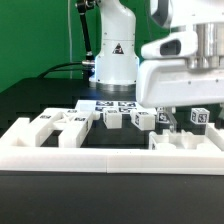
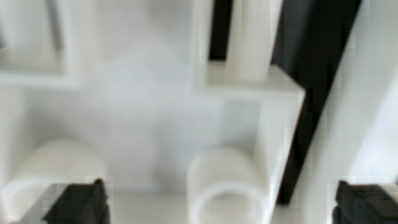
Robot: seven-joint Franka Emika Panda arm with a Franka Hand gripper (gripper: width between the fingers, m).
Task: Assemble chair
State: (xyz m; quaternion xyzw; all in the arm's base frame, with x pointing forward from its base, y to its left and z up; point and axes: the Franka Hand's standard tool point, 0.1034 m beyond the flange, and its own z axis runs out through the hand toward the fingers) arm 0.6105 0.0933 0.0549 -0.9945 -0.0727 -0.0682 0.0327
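The chair lies in loose white tagged pieces on the black table. A notched slab lies at the exterior view's left. Small blocks sit in the middle. Another notched piece lies at the right, under my gripper. In the wrist view my gripper hangs close above this white piece, which has two rounded pegs. The dark fingertips stand wide apart, the left one over it and the right one past its edge. The jaws are open and I cannot see them touching the piece.
A long low white barrier wall runs along the front. The marker board lies flat behind the blocks, before the arm's base. A tagged block sits at the far right.
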